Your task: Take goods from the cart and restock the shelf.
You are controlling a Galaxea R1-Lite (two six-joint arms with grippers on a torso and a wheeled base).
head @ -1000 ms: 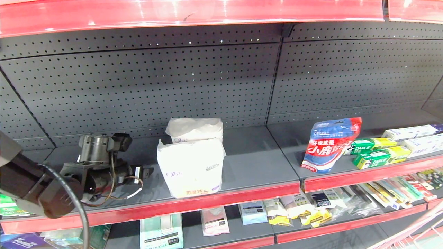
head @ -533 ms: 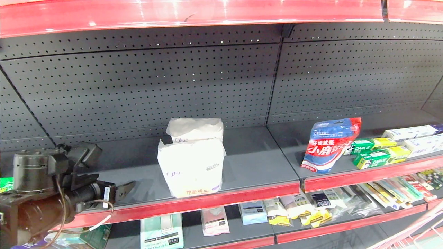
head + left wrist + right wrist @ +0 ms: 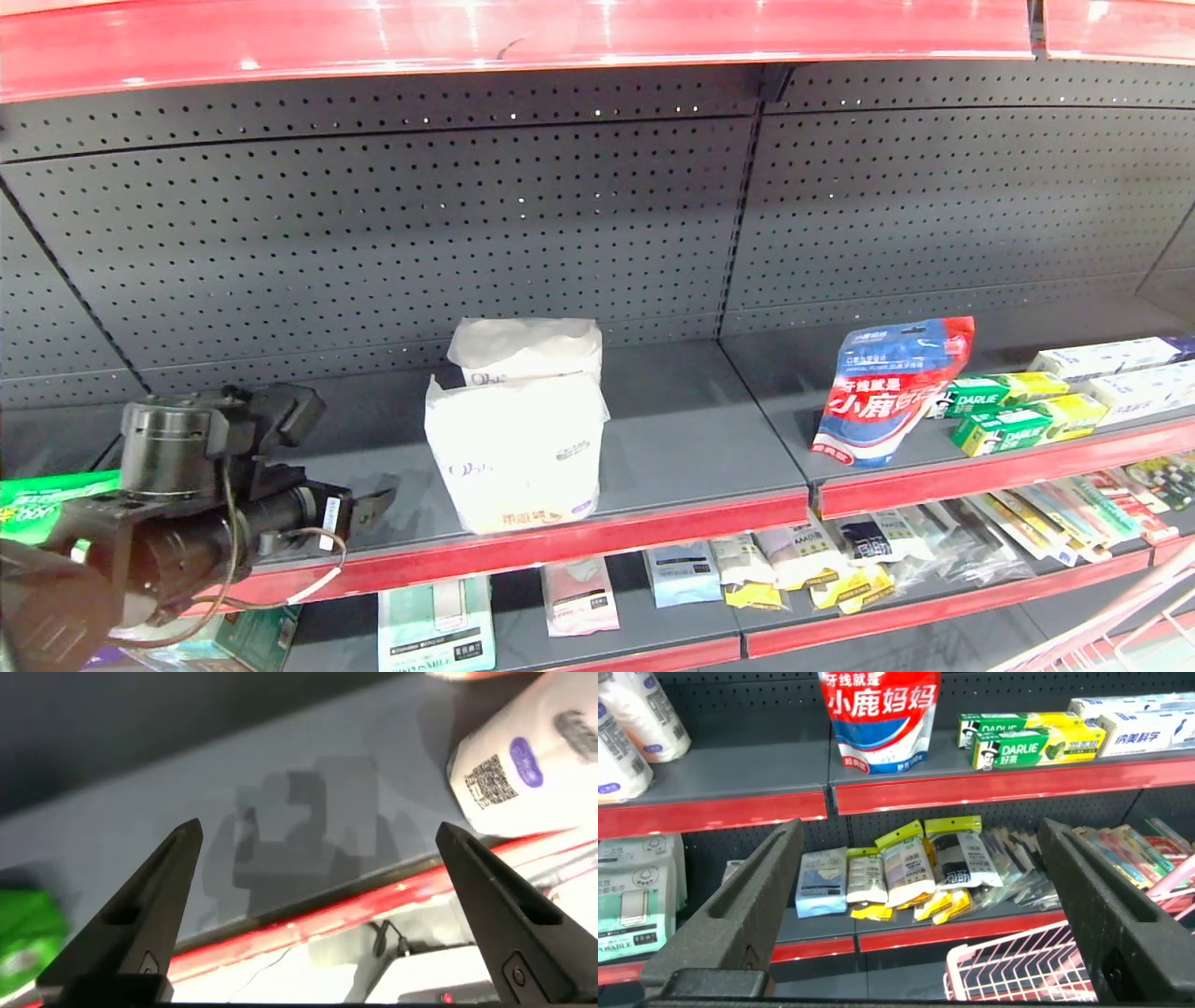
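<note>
The shelf (image 3: 691,439) is matt grey metal, its panel (image 3: 420,233) perforated; the red trim (image 3: 653,529) gleams glossy. The pack (image 3: 513,448) wears crinkly white plastic, the pouch (image 3: 892,392) shines, and the boxes (image 3: 1022,425) look like cardboard.

Bright light from above shines white on the red strip (image 3: 560,33) over the shelf (image 3: 691,439). Under the strip the back wall (image 3: 420,93) is darker. By my left fingers (image 3: 140,924), the shelf looks blurry.

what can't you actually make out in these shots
Head view: rear white pack, lower half hidden by the front white pack.
Head view: green pack, cut off by the frame edge; type unclear.
Right wrist view: pink cart basket, cut off by the frame edge; contents unknown.
</note>
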